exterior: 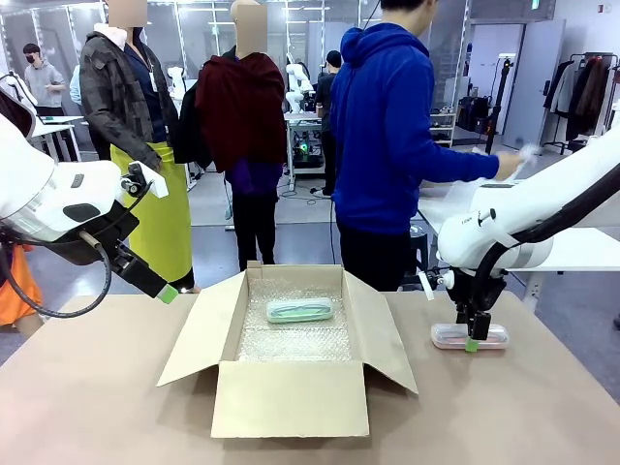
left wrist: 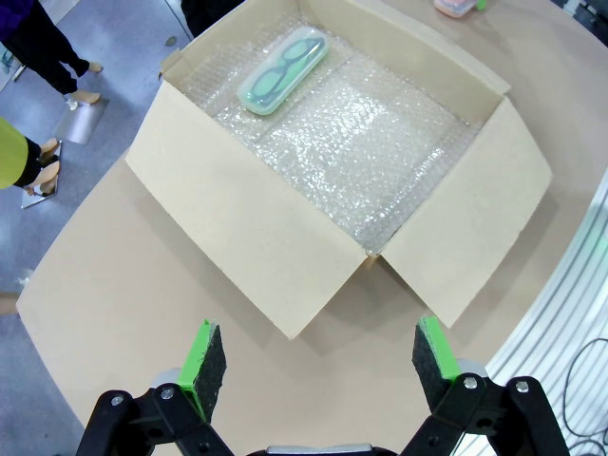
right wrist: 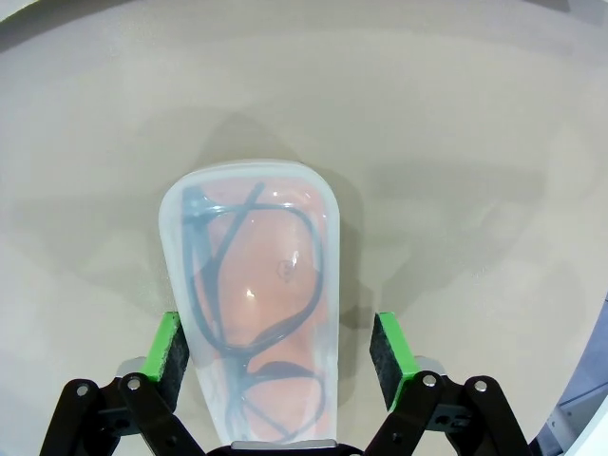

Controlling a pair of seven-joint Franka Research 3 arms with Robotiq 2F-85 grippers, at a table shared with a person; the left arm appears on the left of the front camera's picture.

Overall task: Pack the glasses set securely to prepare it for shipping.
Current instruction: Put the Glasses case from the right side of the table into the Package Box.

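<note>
Now we are at the grasp on the pink-white case (right wrist: 256, 275), which lies flat on the table (exterior: 87, 387) at about three o'clock from the cardboard box (exterior: 291, 397), apart from it. Our right gripper (right wrist: 280, 347) straddles the case across its narrow width. The jaws are spread, with one green pad (right wrist: 169, 347) apparently against the shell and a sliver of table showing at the other, so nothing is pinched yet. To do this well, we judge, we should centre the pads on the long sides, close gently since the shell looks thin and slick, and lift straight up before swinging towards nine o'clock over the box. The case is semi-clear and oblong with rounded ends, and dark-framed glasses show through its lid. Its mint green partner (exterior: 300, 310) already lies on bubble wrap (left wrist: 370, 152) inside the box, towards twelve o'clock, which leaves bare wrap at six o'clock for the second case. Our left gripper (left wrist: 318, 353) hangs wide open above the table near the box, holding nothing.
</note>
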